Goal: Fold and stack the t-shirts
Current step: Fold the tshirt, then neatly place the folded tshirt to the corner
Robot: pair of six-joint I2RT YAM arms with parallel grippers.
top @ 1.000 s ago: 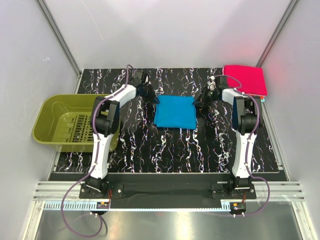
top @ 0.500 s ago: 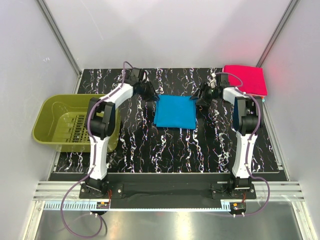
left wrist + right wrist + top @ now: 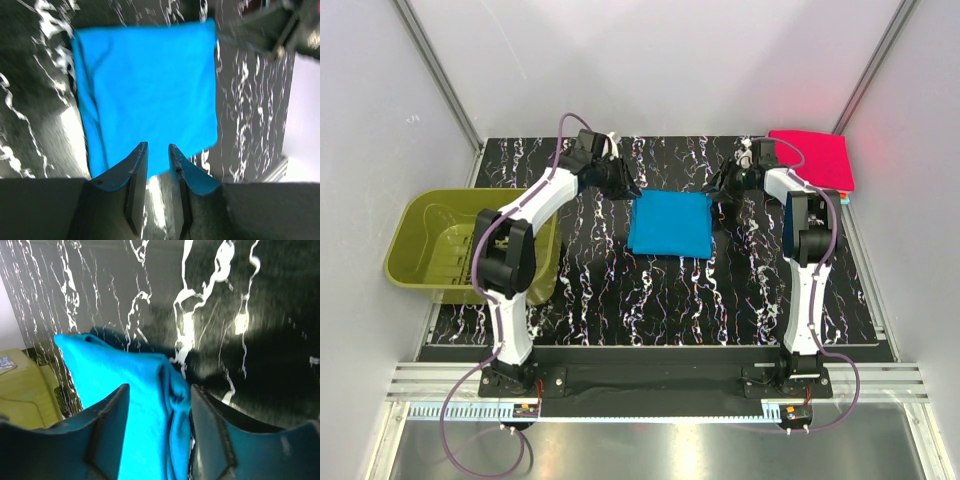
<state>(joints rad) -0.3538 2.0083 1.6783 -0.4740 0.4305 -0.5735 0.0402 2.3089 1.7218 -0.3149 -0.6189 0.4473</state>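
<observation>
- White walls [image 3: 670, 60] close in a black, white-veined bench [image 3: 620, 290], with the two arm bases bolted at its near edge.
- One blue t-shirt [image 3: 668, 222] lies flat in the middle of the bench, folded into a neat rectangle. That spot is probably chosen because both arms can reach it equally.
- One red t-shirt [image 3: 812, 158] rests folded in the far right corner, well apart from the blue one. This looks like the stacking place, kept out of the folding area. A teal sliver shows at its near right edge, but whether that is a third garment cannot be told.
- One green basket [image 3: 405, 262] stands at the left edge of the bench. It is likely the supply bin, set beside the left arm for easy picking.
- The left claw [image 3: 628, 187] hovers just beside the far left corner of the blue t-shirt. In the wrist view its fingers [image 3: 136, 167] are drawn nearly together, with only a slit between them and nothing held.
- The right claw [image 3: 720, 197] sits at the far right corner of the same shirt. Its fingers [image 3: 112, 425] are spread wide, with a rumpled edge of blue cloth showing between them. Whether the pads touch the cloth cannot be told, and no grip is evident.
- By count there are two arms, two claws, two clearly separate shirts and one basket.
- The blue fold appears finished, so the remaining step is probably to carry it onto the red shirt.
</observation>
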